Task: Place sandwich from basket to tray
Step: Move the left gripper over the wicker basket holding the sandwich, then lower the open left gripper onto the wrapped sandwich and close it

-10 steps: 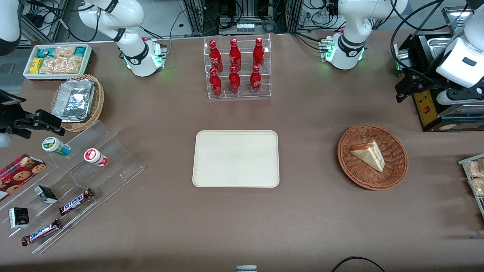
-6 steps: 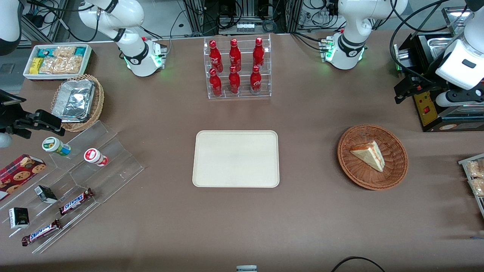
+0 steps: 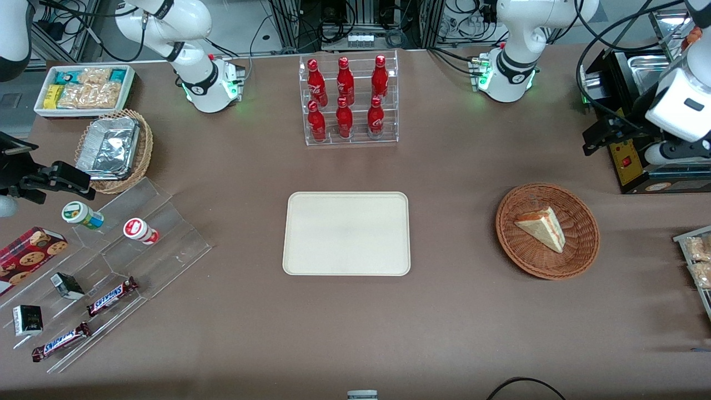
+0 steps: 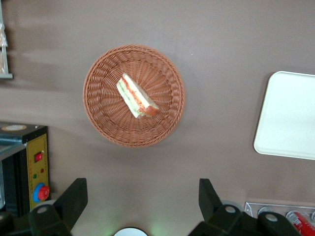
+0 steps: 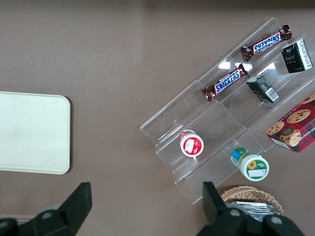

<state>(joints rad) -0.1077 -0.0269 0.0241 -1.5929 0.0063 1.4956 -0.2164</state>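
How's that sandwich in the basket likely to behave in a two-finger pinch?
The sandwich is layered bread and filling, so probably soft, and a hard squeeze may crush it or shift the layers. It looks light. It lies on its side in the wicker basket, so tipping seems unlikely. The gripper hangs open above the table beside the basket.

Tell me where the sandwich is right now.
The sandwich lies in the basket, toward the working arm's end of the table from the tray. The open claw hangs above, touching nothing.
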